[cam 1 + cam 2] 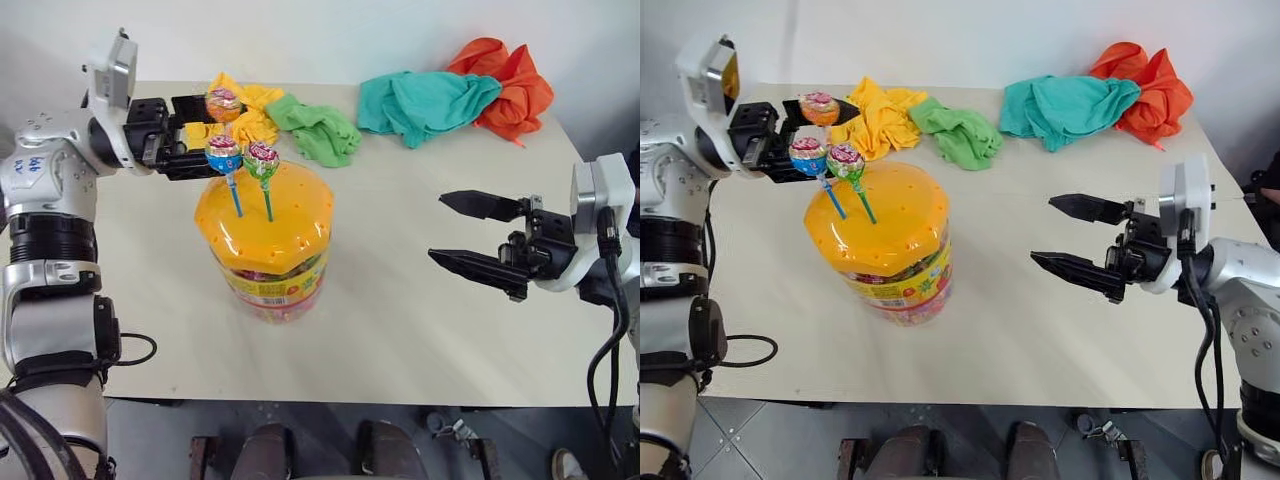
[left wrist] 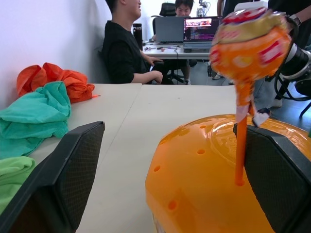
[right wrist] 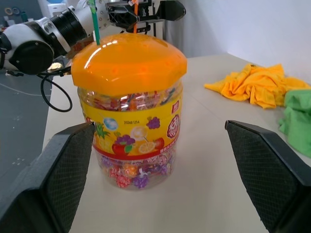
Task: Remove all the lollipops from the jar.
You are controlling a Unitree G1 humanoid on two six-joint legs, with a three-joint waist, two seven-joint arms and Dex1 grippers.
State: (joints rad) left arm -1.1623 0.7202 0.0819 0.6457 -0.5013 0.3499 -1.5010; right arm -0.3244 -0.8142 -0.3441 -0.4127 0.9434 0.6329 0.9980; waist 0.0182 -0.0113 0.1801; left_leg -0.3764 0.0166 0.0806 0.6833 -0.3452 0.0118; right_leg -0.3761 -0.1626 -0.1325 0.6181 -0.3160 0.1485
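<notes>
At left-centre of the table (image 1: 420, 300) the jar (image 1: 268, 245) is seen, three lollipops (image 1: 262, 160) planted in its lid. The left pincer (image 1: 195, 135) is spread around the orange-stick one; the right pincer (image 1: 468, 232) is held open, empty.

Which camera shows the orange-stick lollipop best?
The left wrist view: the orange-stick lollipop looms close, its stick standing in the jar lid beside one finger of the open left gripper. In both eye views it looks small, between that gripper's fingers. The right wrist view catches part of its stick above the lid.
</notes>
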